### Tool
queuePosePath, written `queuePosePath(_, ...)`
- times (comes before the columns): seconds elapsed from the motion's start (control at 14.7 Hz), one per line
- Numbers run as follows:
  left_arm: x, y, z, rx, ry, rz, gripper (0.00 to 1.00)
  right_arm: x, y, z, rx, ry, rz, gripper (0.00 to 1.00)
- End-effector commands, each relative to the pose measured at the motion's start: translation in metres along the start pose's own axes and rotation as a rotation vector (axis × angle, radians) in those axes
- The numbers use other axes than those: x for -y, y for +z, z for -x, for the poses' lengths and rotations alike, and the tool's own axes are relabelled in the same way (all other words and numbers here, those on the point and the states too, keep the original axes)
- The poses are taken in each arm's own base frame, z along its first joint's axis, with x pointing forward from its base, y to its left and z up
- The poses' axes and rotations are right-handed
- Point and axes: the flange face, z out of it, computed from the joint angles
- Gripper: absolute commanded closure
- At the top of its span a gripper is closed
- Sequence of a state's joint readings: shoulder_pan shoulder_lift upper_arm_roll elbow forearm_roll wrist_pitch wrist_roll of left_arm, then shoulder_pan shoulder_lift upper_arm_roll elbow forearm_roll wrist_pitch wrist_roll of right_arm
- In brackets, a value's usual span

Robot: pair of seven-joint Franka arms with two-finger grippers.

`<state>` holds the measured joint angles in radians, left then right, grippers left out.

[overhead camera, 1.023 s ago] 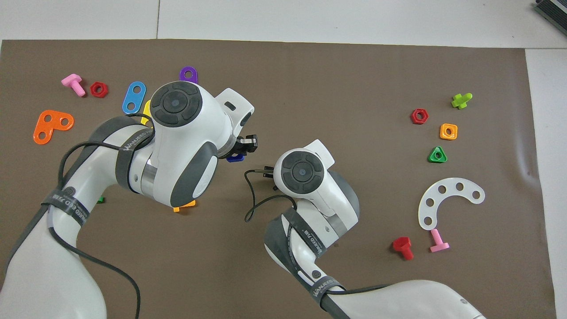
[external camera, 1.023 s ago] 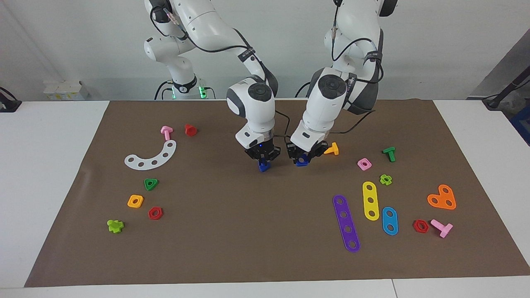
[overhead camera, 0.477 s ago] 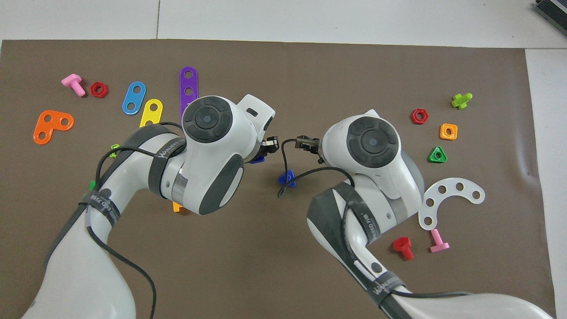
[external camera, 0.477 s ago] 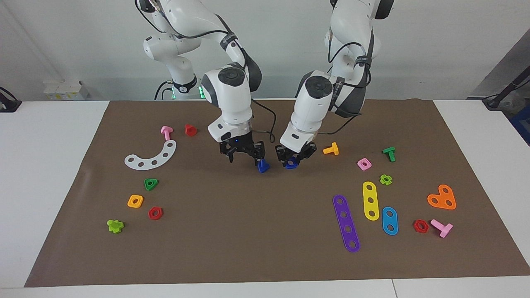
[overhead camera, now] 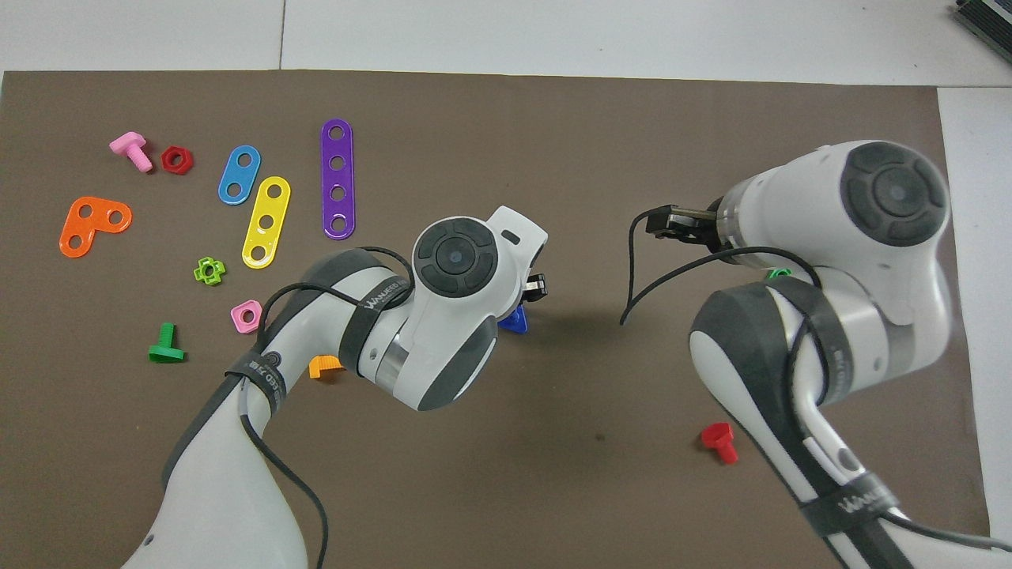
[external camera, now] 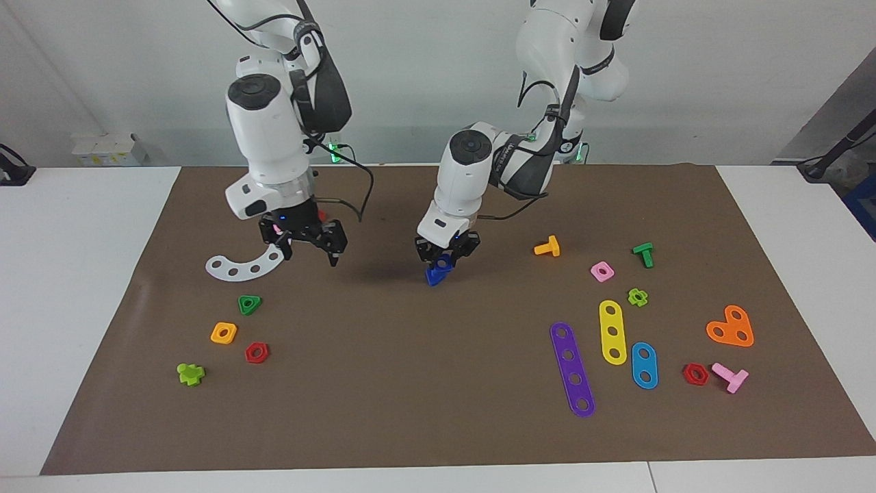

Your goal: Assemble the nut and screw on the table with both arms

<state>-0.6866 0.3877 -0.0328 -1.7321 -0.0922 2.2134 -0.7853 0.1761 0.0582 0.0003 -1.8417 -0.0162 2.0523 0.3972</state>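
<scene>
The dark blue screw (external camera: 434,276) stands on the brown mat of the table (external camera: 410,383) near the middle, partly seen under the left arm's wrist in the overhead view (overhead camera: 516,322). My left gripper (external camera: 447,256) is shut on the dark blue nut (external camera: 445,261) and holds it right on top of the screw. The two blue parts run together, so I cannot tell whether the stem is in the hole. My right gripper (external camera: 306,255) hangs open and empty over the mat beside the white curved strip (external camera: 250,263), toward the right arm's end.
Toward the right arm's end lie a green triangular nut (external camera: 250,305), an orange square nut (external camera: 224,333), a red hex nut (external camera: 256,352) and a red screw (overhead camera: 719,441). Toward the left arm's end lie an orange screw (external camera: 547,246), a pink nut (external camera: 601,272) and coloured strips (external camera: 572,370).
The right gripper opened, left the screw standing on the mat, and swung up and away toward its own end. The left gripper carried the nut sideways onto the screw.
</scene>
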Motion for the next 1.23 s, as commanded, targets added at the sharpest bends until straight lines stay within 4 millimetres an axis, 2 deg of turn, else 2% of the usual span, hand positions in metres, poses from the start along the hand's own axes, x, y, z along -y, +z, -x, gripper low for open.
queuePosePath(0.0, -0.005, 0.007, -0.001, 0.003, -0.019, 0.006, 1.00, -0.025, -0.037, -0.009, 0.007, -0.016, -0.016, 0.00)
queuePosePath(0.2, -0.003, 0.014, -0.001, 0.010, -0.021, -0.003, 1.00, -0.043, -0.080, -0.024, -0.016, -0.025, -0.017, 0.00)
queuePosePath(0.34, -0.003, 0.022, 0.002, 0.013, -0.016, -0.013, 1.00, -0.047, -0.100, -0.025, 0.005, -0.032, -0.007, 0.00)
queuePosePath(0.61, 0.002, 0.034, 0.004, -0.006, -0.016, -0.003, 1.00, -0.056, -0.129, -0.020, 0.036, -0.025, 0.018, 0.00)
queuePosePath(0.82, 0.006, 0.044, 0.009, -0.010, -0.015, -0.003, 1.00, -0.060, -0.131, -0.019, 0.041, -0.045, 0.018, 0.00)
queuePosePath(1.16, 0.010, 0.051, 0.012, -0.020, 0.005, -0.023, 1.00, -0.057, -0.123, -0.002, 0.071, -0.089, 0.023, 0.00)
